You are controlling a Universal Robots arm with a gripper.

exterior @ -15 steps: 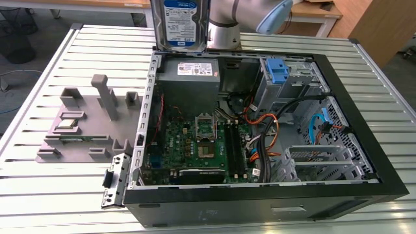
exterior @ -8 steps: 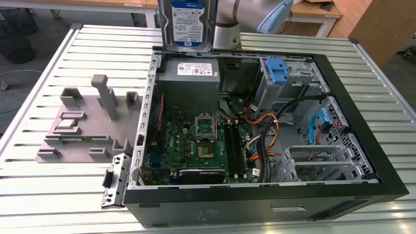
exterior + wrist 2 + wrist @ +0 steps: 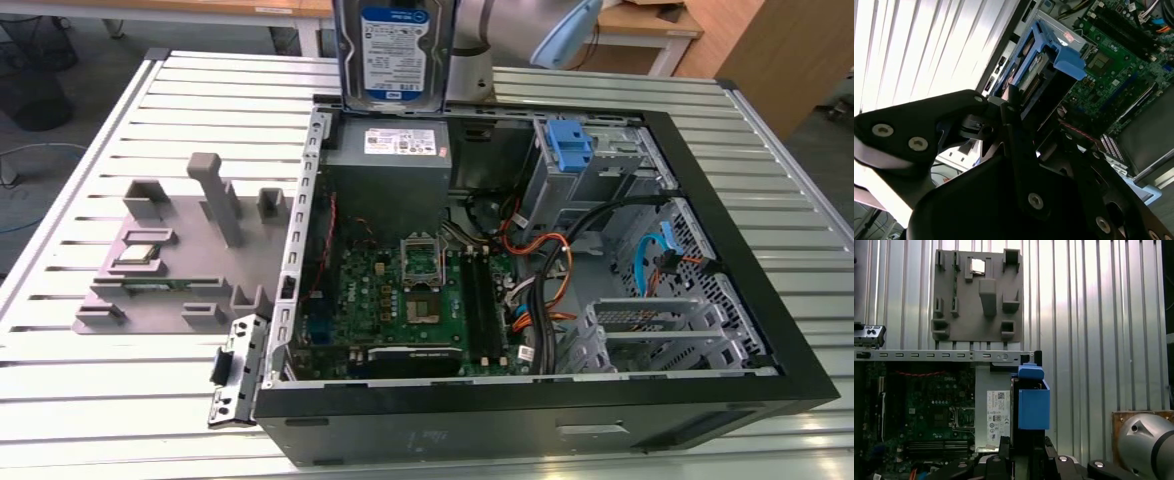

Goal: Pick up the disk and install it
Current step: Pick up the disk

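Starting at the exterior view's left, a grey moulded fixture plate with upright posts (image 3: 174, 262) lay on the ribbed silver metal surface (image 3: 107, 400), a small square silver chip (image 3: 139, 252) resting in one of its recesses. Just beside it stood the open black computer case (image 3: 747, 300). Above the case's far rim, the flat silver hard disk with its white-and-blue label and blue plastic bracket (image 3: 394, 50) hung upright in the air, clear of the case. In the second wrist view the black gripper (image 3: 1013, 100) had its fingers (image 3: 1016, 131) closed against the disk (image 3: 1031, 67), clamping it edge-on. Below the disk sat a grey metal box with a white sticker (image 3: 400, 150), with the green motherboard (image 3: 414, 290) nearer the camera. Further right rose a tall blue plastic latch piece (image 3: 567, 146), and then a silver perforated drive cage (image 3: 667, 335).
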